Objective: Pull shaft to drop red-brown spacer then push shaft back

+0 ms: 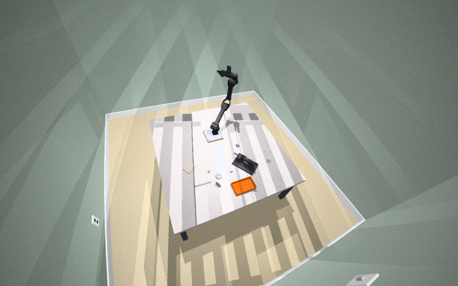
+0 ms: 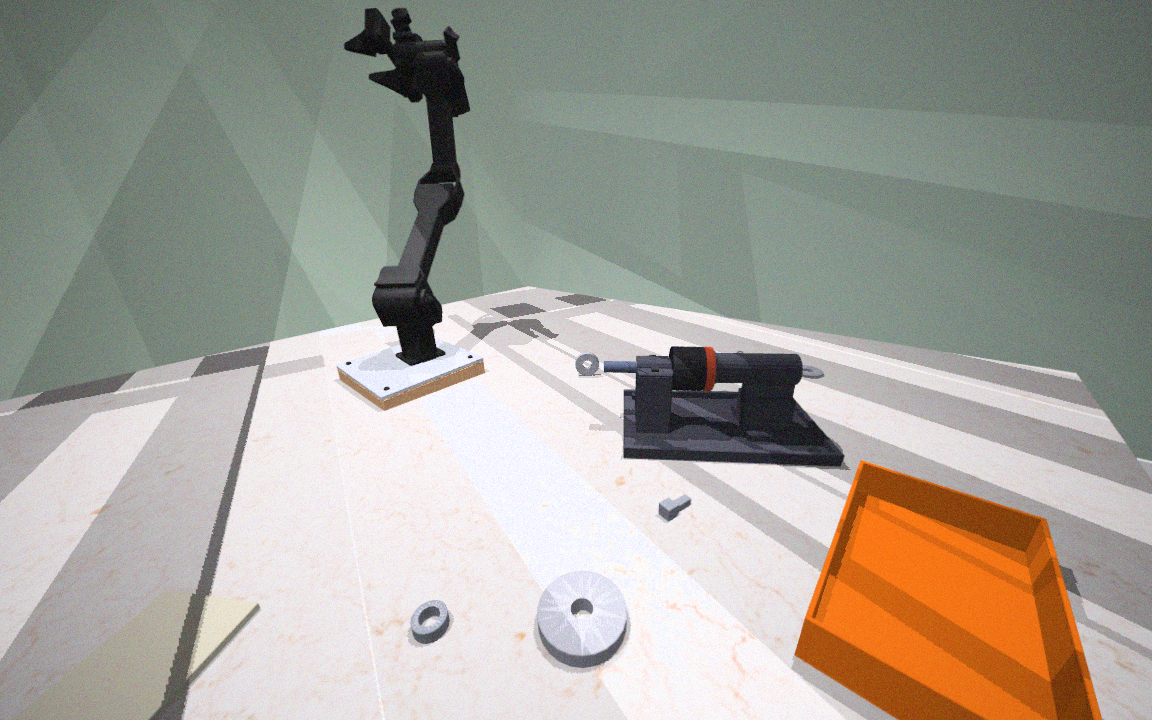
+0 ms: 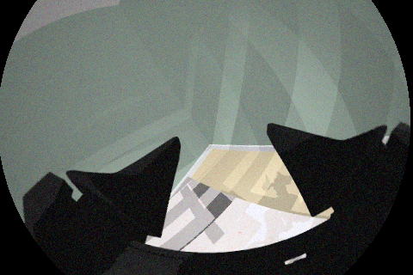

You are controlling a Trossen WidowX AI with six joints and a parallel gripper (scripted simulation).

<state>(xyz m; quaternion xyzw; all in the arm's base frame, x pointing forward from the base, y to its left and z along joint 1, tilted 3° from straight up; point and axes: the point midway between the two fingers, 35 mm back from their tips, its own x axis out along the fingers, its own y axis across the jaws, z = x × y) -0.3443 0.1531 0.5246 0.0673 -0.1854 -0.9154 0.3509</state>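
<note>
The shaft [image 1: 235,153] [image 2: 619,366] pokes out past the narrow post [image 2: 653,402] of a dark fixture. A thick black ring [image 2: 686,368] sits around the shaft's line beside the post. The red-brown spacer [image 1: 244,158] [image 2: 710,368] stands upright against it, between it and the dark grey cylindrical part of the big housing block [image 2: 768,394]. Inside the housing the shaft is hidden; whether the black part is one spacer or several I cannot tell. My gripper [image 2: 359,60] [image 3: 224,135] is open and empty, high in the air, far from the fixture.
The fixture's base plate [image 2: 696,454] rests on the table. An orange tray [image 1: 243,186] [image 2: 947,582] lies near it. Loose around are a grey disc [image 2: 582,617], a small ring [image 2: 429,620], a small grey block part [image 2: 673,506], an upright washer [image 2: 586,364] and a rod [image 1: 202,184].
</note>
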